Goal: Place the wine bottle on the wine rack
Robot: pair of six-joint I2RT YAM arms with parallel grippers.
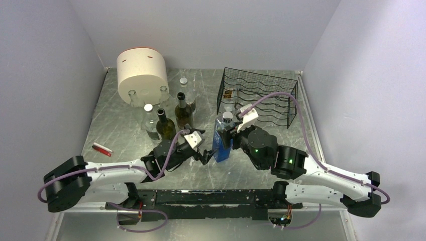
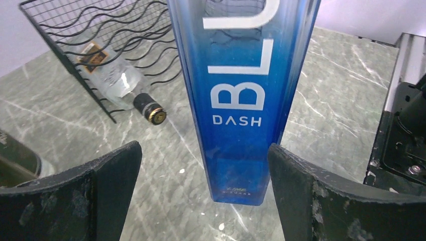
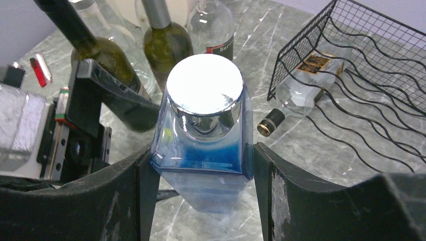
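The blue bottle (image 2: 241,100) bears large white letters "BLU" with "DASH" under them; its smallest print is unreadable. A clear bottle's (image 3: 211,25) label starts "Bar".

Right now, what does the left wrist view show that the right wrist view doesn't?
Only left wrist: the blue glass bottle's white lettering and its base on the grey marble table. Only right wrist: its silver cap, right gripper clamped on its shoulders. Both: that bottle, plus the black wire rack holding a clear glass bottle.
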